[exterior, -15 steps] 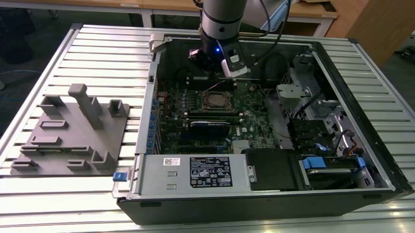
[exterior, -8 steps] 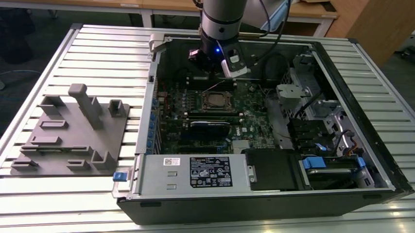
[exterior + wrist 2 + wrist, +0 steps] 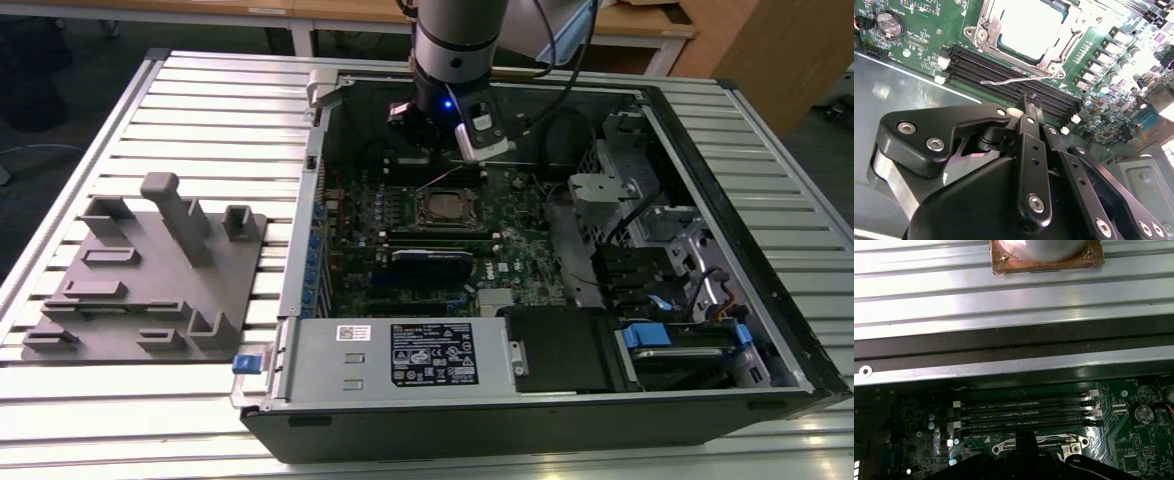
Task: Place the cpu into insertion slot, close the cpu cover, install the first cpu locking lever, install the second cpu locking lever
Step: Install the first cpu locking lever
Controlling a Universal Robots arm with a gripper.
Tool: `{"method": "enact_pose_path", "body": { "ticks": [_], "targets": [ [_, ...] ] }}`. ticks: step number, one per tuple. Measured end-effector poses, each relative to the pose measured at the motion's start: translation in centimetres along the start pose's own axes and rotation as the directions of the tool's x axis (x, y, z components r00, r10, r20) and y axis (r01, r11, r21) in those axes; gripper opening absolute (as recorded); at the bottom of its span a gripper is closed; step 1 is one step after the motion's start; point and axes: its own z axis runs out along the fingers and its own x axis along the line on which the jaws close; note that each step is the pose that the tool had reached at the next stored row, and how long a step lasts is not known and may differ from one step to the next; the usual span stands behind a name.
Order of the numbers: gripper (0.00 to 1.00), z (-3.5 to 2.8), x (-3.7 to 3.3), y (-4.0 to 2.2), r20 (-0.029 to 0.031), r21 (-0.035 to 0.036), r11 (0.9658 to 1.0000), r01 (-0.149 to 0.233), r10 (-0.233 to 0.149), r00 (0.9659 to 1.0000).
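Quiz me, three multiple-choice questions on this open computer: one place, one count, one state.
1. The grey tray lies, from the computer case: A at the exterior view's left; B at the exterior view's right; C inside it.
2. Long black memory slots beside the insertion slot: A two; B four; C six.
3. The cpu is: A on the tray; B seated in the insertion slot; C in the hand.
Answers: A, it lies outside the case there; B, four parallel slots in the first wrist view; B, its silver top fills the slot.
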Motion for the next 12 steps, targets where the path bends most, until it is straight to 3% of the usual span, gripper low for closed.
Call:
{"method": "enact_pose_path", "body": {
  "ticks": [12],
  "targets": [
    [0.1,0.33,-0.01,-0.08,0.0016,0.0011,1.0,0.0,0.0,1.0]
  ]
}}
